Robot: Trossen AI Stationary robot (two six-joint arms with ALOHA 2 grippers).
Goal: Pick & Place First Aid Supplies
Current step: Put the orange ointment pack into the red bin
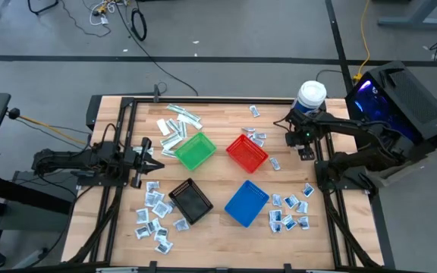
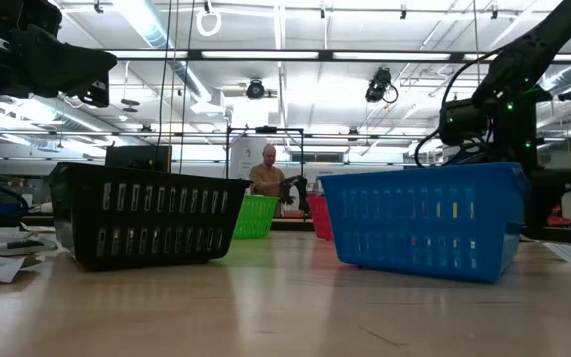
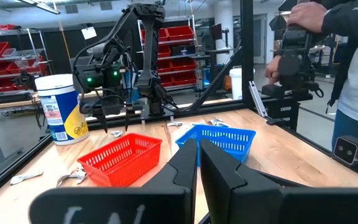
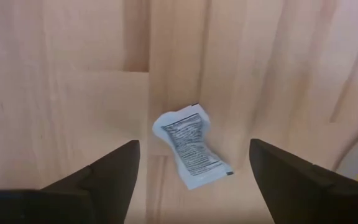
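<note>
Your right pincer (image 4: pixel 191 168) hangs with its fingers spread wide over the pale wooden surface (image 4: pixel 61 74), and the small white-and-blue crinkled sachet (image 4: pixel 191 148) lies flat directly beneath, centred in the gap between them. Its long axis runs slantwise to the line joining the fingers, so a slight wrist turn may be needed before you descend. The sachet lies a short way from the white-lidded, yellow-labelled tub (image 1: pixel 310 95). Your left pincer (image 1: pixel 149 153), closed and empty, waits well apart from that tub.

A robotics lab or workshop: bright ceiling strip lights (image 2: pixel 266 55), shelves of red storage bins (image 3: pixel 5 59), floor cables (image 1: pixel 139 26), 2 people (image 2: pixel 268 171) standing beyond the wooden workbench (image 1: pixel 218 220).
</note>
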